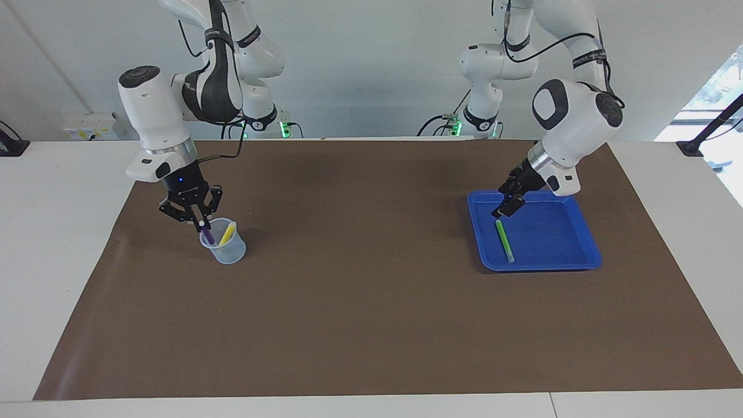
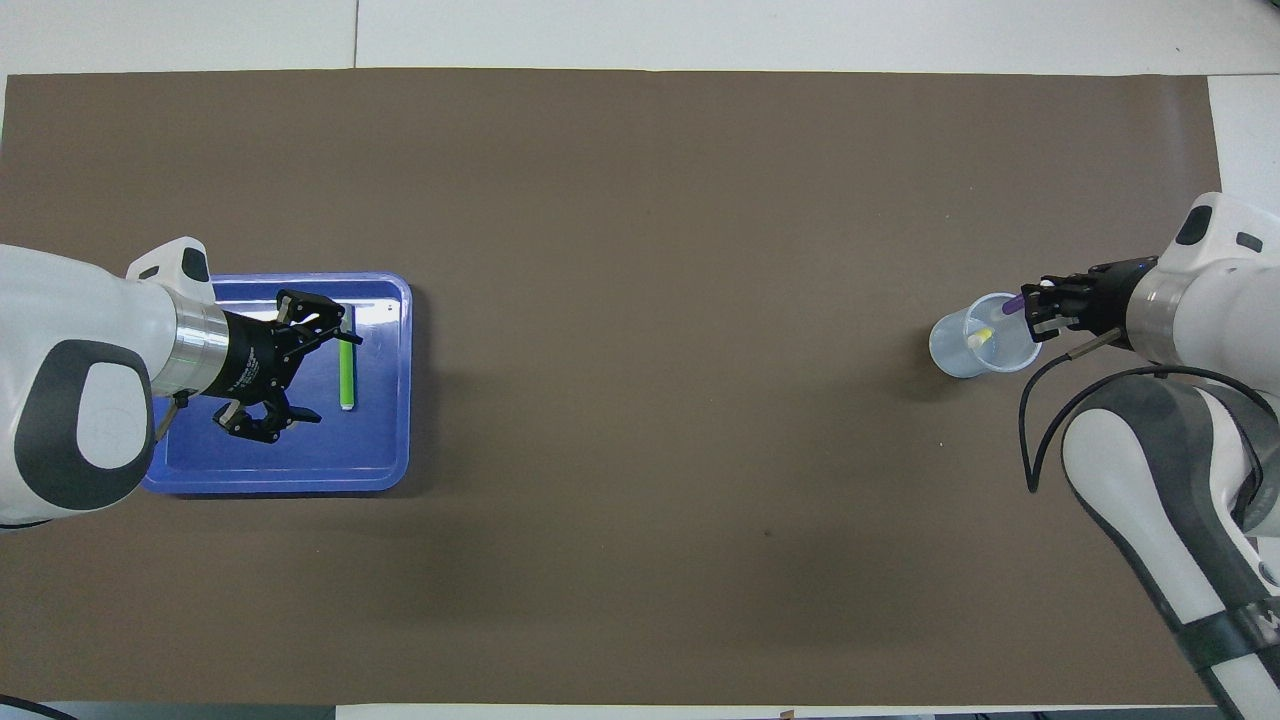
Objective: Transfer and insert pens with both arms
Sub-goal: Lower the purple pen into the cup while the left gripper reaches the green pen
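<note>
tray (image 1: pixel 580 255), right of facing frame | cup (image 1: pixel 227 252), left | left hand (image 2: pixel 300 372) open over tray, beside green pen (image 1: pixel 504 240) lying flat, long axis toward robots | right hand (image 1: pixel 198 221) clamps purple pen (image 1: pixel 207 235), steeply tilted, tip in cup beside leaning yellow pen (image 1: pixel 227 233) | overhead shows left fingers spread; facing hides them

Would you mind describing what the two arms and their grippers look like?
Both arms are bulky, glossy white with dark grey joint panels and a silver wrist ring. The left gripper and right gripper are black linkage types with two fingers. A black cable loops along each arm.
</note>
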`<state>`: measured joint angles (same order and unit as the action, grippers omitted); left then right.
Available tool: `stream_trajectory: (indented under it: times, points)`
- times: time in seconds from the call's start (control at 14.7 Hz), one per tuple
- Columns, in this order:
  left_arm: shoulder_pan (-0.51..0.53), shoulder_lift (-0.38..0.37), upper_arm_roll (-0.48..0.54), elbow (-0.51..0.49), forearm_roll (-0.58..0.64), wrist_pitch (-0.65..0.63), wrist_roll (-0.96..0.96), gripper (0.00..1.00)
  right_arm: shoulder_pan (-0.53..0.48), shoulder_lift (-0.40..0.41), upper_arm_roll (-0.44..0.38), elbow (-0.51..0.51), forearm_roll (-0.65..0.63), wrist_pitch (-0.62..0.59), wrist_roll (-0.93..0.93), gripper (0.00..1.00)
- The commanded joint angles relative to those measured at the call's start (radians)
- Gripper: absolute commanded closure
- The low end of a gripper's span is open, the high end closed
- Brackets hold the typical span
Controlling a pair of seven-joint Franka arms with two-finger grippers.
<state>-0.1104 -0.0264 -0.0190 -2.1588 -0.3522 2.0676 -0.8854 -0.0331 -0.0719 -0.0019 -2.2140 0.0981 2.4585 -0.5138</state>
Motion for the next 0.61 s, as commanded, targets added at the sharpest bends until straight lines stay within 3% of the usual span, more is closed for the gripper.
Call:
stream_trajectory:
  times: [0.0, 0.34, 0.54]
  points:
    - [0.012, 0.043, -0.002, 0.024, 0.053, 0.026, 0.141, 0.00, -0.005, 0.003, 0.000, -0.045, 0.060, 0.075, -0.002, 1.00]
    - [0.048, 0.107, -0.002, 0.024, 0.148, 0.120, 0.555, 0.00, -0.005, 0.021, 0.000, -0.070, 0.156, 0.114, -0.006, 1.00]
    - [0.035, 0.151, -0.002, 0.019, 0.206, 0.193, 0.682, 0.00, -0.005, 0.034, 0.000, -0.091, 0.158, 0.158, -0.008, 1.00]
